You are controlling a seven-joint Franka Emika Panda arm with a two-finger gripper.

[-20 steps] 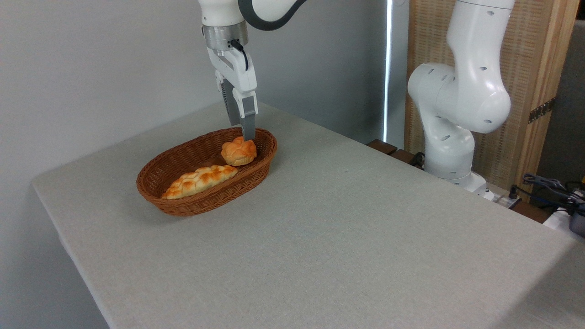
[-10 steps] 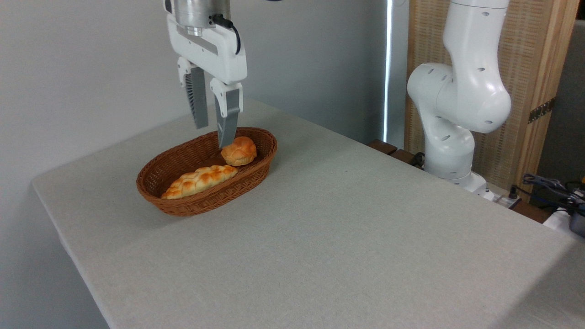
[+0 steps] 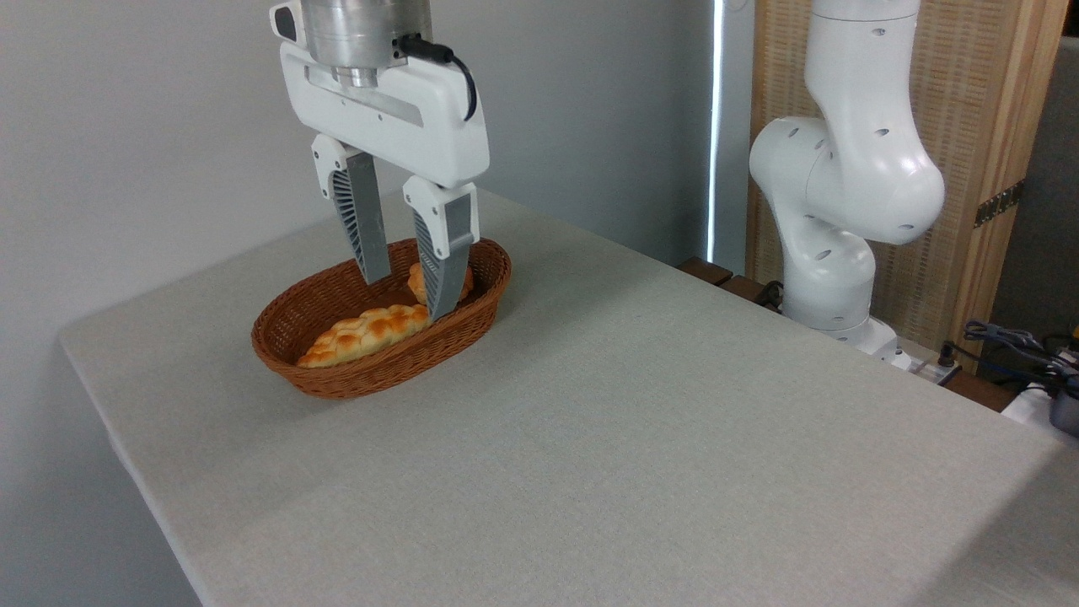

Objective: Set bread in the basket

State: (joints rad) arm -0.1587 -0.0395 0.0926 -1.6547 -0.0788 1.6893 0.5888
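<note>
Bread (image 3: 415, 281) sits released in basket (image 3: 337, 384); we see gripper (image 3: 406, 297) risen since, fingers (image 3: 368, 240) apart, empty.

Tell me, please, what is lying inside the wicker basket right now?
The basket holds a long braided loaf and the bun, mostly covered by the open gripper.

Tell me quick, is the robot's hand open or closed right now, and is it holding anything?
Hand: open and empty. Its fingers are spread apart above the basket; the bread lies inside, partly hidden behind one finger.
</note>
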